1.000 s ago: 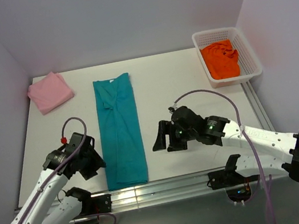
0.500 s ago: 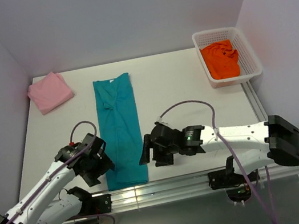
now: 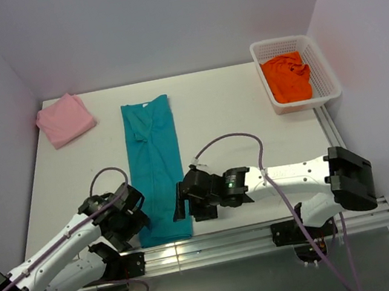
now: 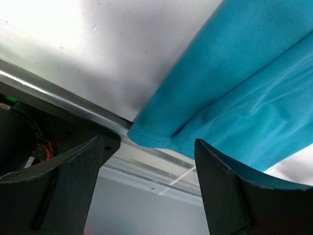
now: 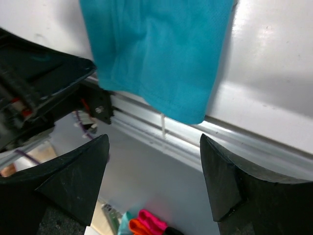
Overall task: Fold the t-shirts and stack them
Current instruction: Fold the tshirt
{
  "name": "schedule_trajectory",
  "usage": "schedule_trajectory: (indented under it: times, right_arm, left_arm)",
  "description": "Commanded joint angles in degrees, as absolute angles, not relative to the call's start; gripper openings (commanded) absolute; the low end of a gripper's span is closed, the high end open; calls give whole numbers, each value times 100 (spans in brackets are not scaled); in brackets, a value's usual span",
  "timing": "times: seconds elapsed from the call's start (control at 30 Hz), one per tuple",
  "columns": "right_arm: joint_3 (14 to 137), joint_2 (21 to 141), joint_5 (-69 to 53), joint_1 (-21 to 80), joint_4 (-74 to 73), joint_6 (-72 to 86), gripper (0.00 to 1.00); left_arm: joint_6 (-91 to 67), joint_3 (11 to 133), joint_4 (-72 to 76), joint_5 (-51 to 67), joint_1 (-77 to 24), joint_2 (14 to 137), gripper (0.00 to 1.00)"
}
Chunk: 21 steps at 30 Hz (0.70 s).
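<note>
At the middle of the overhead view, the teal t-shirt (image 3: 156, 171) lies as a long narrow strip on the table (image 3: 233, 108), its near end at the table's front edge. The folded pink t-shirt (image 3: 65, 119) sits at the upper left. The orange t-shirt (image 3: 287, 78) is bunched in the white basket (image 3: 289, 41) at the upper right, partly hidden by its walls. The left gripper (image 3: 136, 217) is at the strip's lower left corner and the right gripper (image 3: 180, 202) at its lower right; from here their jaws are too dark to read.

In the left wrist view, both fingers (image 4: 73, 186) stand spread apart, holding nothing, with the shirt's hemmed corner overhanging the metal rail (image 4: 161, 164) between them.

In the right wrist view, the fingers (image 5: 227, 181) are likewise spread and empty, the shirt's corner above the gap. Small bright objects (image 5: 146, 224) at the bottom edge are cut off and unclear.
</note>
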<state>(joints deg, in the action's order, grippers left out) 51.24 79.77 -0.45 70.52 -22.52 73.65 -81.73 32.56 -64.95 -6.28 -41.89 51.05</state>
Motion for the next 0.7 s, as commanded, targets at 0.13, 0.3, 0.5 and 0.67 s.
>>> schedule_trajectory:
  times: [0.13,0.3,0.5,0.67]
  right_arm:
    - [5274,8349,-167,6909,-2030,6891,82]
    - [5159,8227,-290,6689,-1977,6671,82]
    - [5037,8121,-378,6495,-2022,6469,82]
    - [4869,8095,-457,6398,-1864,6469,82]
  left_arm:
    - [-8929,3401,-6539,-976,-4395,5519,69]
    - [-9078,3253,-6171,-800,-4526,5800,60]
    - [-9175,3086,-5933,-756,-4544,5897,52]
    - [-9299,2734,-5608,-563,-4570,5818,45]
